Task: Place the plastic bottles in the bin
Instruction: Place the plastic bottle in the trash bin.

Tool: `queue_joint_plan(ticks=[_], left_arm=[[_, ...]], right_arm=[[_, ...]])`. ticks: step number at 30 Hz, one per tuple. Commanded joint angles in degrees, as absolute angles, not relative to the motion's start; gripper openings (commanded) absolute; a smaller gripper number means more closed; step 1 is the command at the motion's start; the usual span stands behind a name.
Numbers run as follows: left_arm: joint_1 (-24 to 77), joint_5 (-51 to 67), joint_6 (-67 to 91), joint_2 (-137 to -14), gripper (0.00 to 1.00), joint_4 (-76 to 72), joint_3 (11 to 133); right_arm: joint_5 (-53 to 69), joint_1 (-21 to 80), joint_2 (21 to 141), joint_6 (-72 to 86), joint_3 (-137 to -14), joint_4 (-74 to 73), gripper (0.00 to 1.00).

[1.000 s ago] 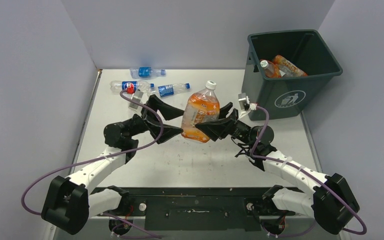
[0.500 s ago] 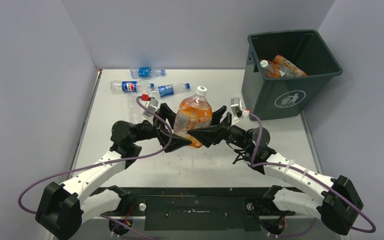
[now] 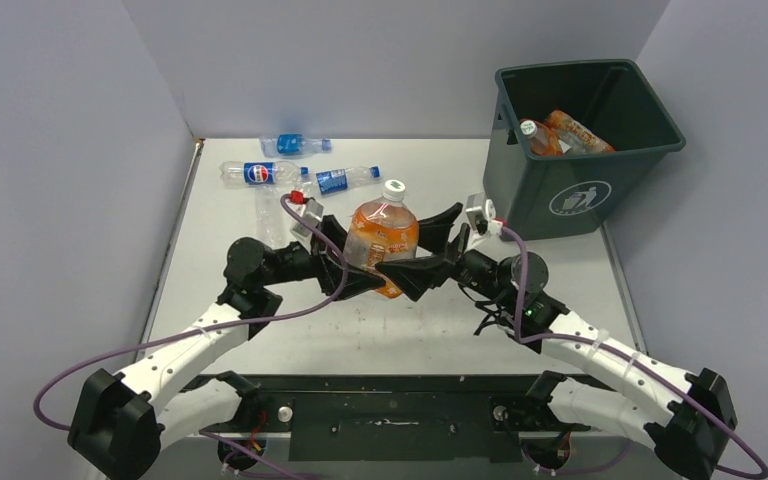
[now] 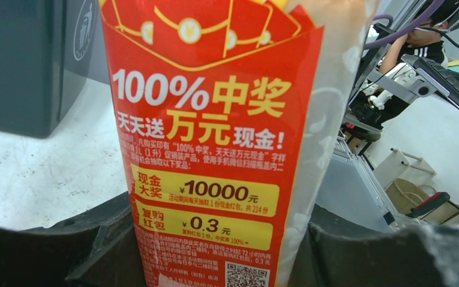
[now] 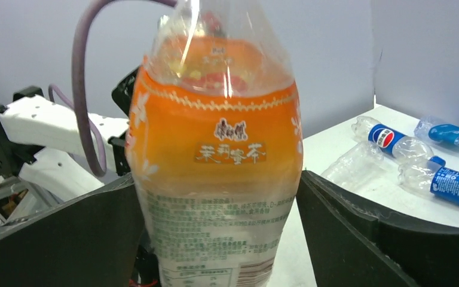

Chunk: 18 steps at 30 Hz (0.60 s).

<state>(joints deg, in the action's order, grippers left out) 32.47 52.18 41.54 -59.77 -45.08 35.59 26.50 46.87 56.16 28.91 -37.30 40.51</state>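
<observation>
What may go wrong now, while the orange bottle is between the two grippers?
1. The right gripper stands open, so only the left gripper pinches the orange bottle; it may slip and fall to the table.
2. The bin stands on the right, beyond the right arm; if the left arm carries the bottle there, the arms may collide.

Overhead cam is nice and bright, with soft even light from above, so the desk (image 3: 410, 330) only gets faint fuzzy shadows under the arms. The inside of the bin (image 3: 600, 90) goes pretty dark. In the left wrist shot the orange bottle (image 4: 203, 149) label is crisp, but the right background is washed out and blurry. Right wrist has white glare streaks on the bottle's clear shoulder, soft small print, and the far clear bottles (image 5: 418, 161) slightly out of focus.
</observation>
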Motion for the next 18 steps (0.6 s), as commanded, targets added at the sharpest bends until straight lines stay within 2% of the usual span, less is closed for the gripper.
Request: queue_joint_plan(ticks=[1,7,13,18], left_arm=[[32.51,49.58,38.57,-57.09,0.34,-47.08,36.16],[33.06,44.56,32.90,-55.16,0.30,-43.38,34.87],[34.39,40.59,27.23,-53.36,0.29,-40.59,33.73],[35.06,39.34,25.33,-52.48,0.28,-39.01,33.52]], right_arm=[[22.12,46.97,50.83,24.51,-44.79,30.37,0.90],[16.38,46.97,50.53,18.58,-57.75,13.37,0.90],[13.02,47.03,59.20,17.27,-72.62,-1.99,0.92],[15.28,47.02,62.65,19.15,-75.19,-2.42,0.98]])
